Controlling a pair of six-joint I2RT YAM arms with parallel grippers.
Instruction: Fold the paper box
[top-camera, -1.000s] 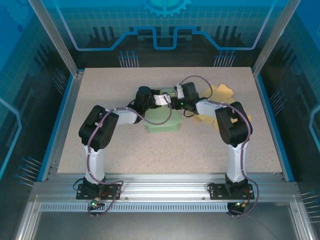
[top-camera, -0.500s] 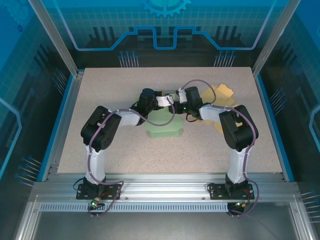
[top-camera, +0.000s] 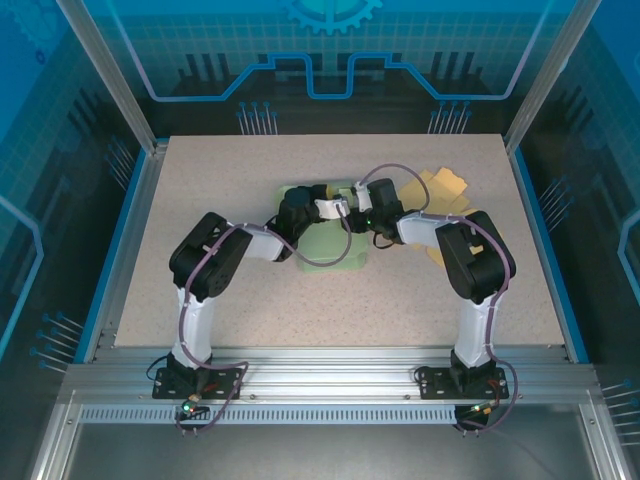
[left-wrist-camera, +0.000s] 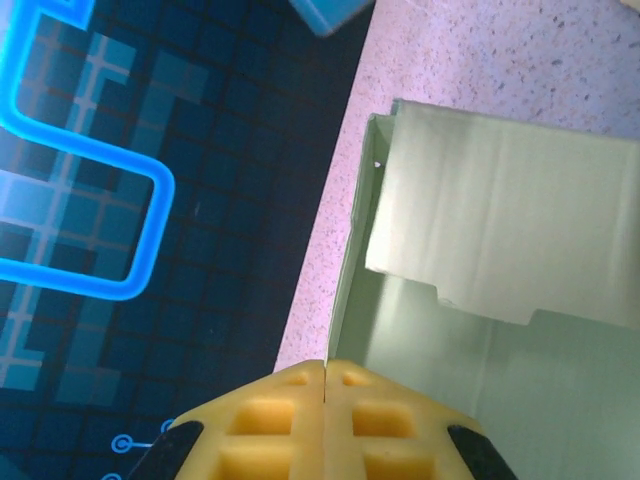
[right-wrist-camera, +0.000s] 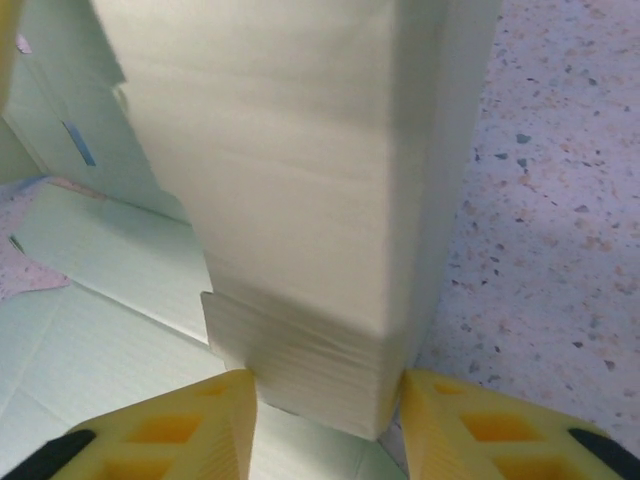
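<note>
Left end effector (left-wrist-camera: 325, 372) is pinched shut on a thin wall (left-wrist-camera: 352, 270) of the green paper box (top-camera: 335, 252) at mid-tabletop (top-camera: 300, 310), while the right end effector (right-wrist-camera: 328, 380) clamps a doubled side panel (right-wrist-camera: 300, 170), which next needs tucking down, I reckon.

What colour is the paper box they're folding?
The paper box is pale green, clearest in the left wrist view.

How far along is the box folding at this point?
Roughly midway. Done: the paper box has walls standing, one of them doubled over. In hand: the left gripper is shut on a thin wall edge, and the right gripper clamps the doubled wall. Left: a notched flap leans over the interior untucked and an outer panel lies flat, so the sides are not yet locked.
</note>
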